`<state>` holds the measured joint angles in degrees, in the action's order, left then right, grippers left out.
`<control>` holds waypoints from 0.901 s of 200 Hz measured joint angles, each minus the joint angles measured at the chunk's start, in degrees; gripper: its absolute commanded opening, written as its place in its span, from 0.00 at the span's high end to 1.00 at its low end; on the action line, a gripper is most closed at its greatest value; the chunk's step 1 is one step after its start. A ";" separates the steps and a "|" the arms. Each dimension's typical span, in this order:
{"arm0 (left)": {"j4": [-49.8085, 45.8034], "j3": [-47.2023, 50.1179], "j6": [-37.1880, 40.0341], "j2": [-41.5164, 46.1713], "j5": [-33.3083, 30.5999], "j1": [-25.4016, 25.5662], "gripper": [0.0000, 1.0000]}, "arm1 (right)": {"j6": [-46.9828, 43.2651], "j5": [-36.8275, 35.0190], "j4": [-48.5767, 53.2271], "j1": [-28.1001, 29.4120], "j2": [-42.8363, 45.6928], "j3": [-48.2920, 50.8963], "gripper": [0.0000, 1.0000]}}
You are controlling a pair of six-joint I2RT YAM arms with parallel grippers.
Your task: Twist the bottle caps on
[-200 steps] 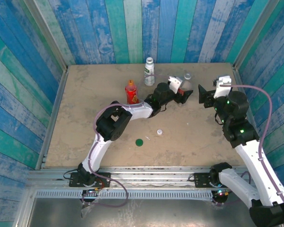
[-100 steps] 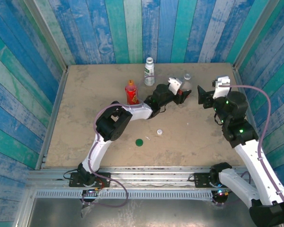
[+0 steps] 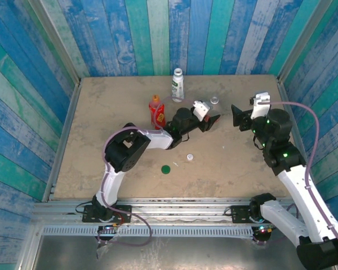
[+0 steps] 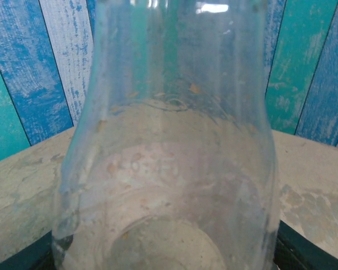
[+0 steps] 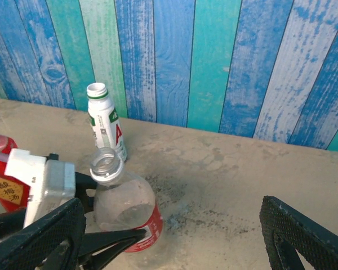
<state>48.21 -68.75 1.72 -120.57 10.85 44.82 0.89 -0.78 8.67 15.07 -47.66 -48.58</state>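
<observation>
**Currently pinching the clear bottle (image 5: 125, 209) amid open table**

Shows a sandy table (image 3: 96, 129) boxed by blue-and-teal plank walls (image 3: 158, 34) at its left, far and right edges, with a metal rail (image 3: 174, 204) along the near edge. Leaves broad bare room across the left half and in the near right corner, and gathers the bottles toward the far centre.

Places the left gripper (image 3: 212, 117) at the clear bottle, one dark finger against each side of the body, pinching it neck up, just right of centre and well off every wall. Sets the right gripper (image 5: 173, 214) near it on the right, fingers spread wide, touching nothing.

Reveals a colourless, scuffed bottle wall, a red label (image 5: 150, 230) round the lower part and an uncapped threaded neck (image 5: 106, 164). Puts the white-labelled bottle (image 5: 107, 124), also uncapped, just behind it toward the far wall, and the red bottle (image 3: 156, 112), orange-topped, further left. Finds the white cap (image 3: 190, 157) and the dark green cap (image 3: 165, 169) lying apart on bare table nearer the rail.
</observation>
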 measured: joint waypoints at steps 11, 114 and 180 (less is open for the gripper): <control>-0.09 2.21 0.55 1.66 0.52 -0.22 0.35 | 0.24 0.81 -0.02 -0.02 -0.20 0.11 0.17; -4.44 25.07 3.58 23.50 9.40 -6.82 0.33 | -0.39 13.53 0.87 2.16 -1.62 4.98 0.16; -8.98 29.14 5.16 30.29 19.15 -10.49 0.34 | -0.04 12.57 1.27 13.99 -3.67 9.40 0.16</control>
<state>39.22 -39.62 6.87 -90.28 30.00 34.33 0.84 11.79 9.93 29.06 -51.33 -39.18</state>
